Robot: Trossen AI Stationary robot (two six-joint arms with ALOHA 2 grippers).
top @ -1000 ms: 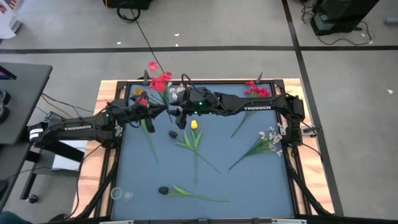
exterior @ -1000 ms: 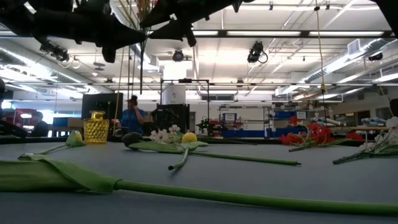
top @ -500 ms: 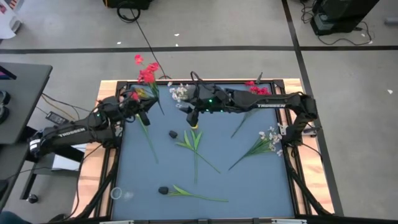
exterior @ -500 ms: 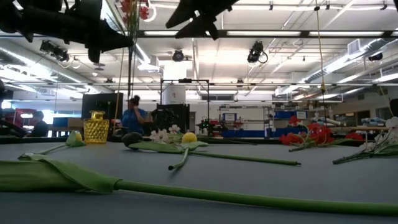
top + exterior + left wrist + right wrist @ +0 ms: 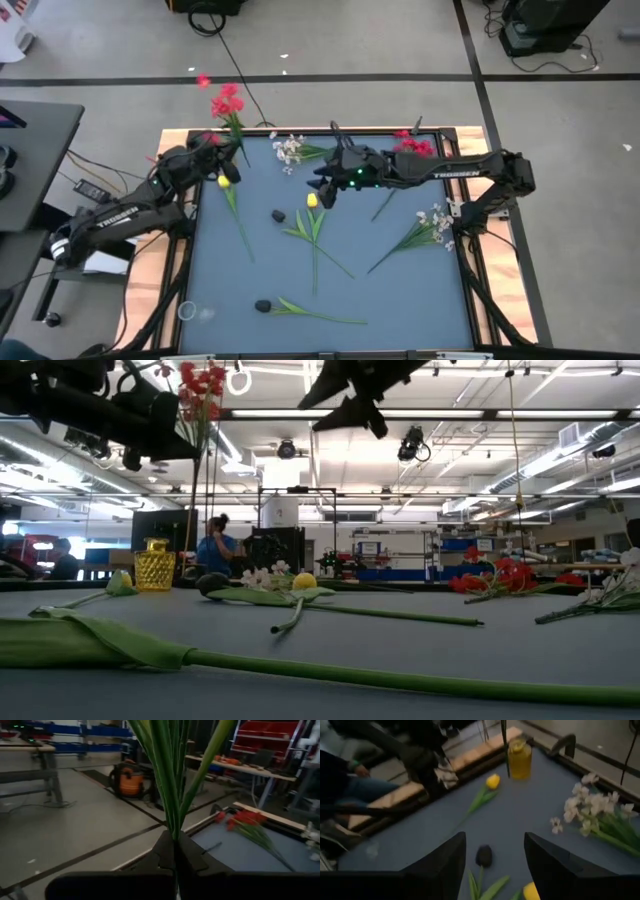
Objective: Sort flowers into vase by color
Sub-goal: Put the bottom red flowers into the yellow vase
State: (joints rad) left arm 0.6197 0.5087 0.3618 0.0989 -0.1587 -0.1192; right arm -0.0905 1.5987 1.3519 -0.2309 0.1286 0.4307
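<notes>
Left end effector (image 5: 213, 148) is clenched on a bunch of thin green stems (image 5: 172, 775) carrying red artificial blossoms (image 5: 226, 101). The bunch's long axis runs upright, blossoms above the fingers, raised clear of the blue counter (image 5: 400, 290), over its far left corner.

Just below that end effector stands one yellow faceted vase (image 5: 519, 759). Beside it lies one yellow tulip (image 5: 492, 781), head toward the vase.

Right end effector (image 5: 322, 187) hangs released, fingers spread, holding nothing. Beneath it lie a second yellow tulip (image 5: 311, 201) and two dark oval objects (image 5: 278, 215). Beyond it rests one white blossom spray (image 5: 290, 150). Farther along its arm lie one red cluster (image 5: 413, 146) and another white spray (image 5: 435, 220).
</notes>
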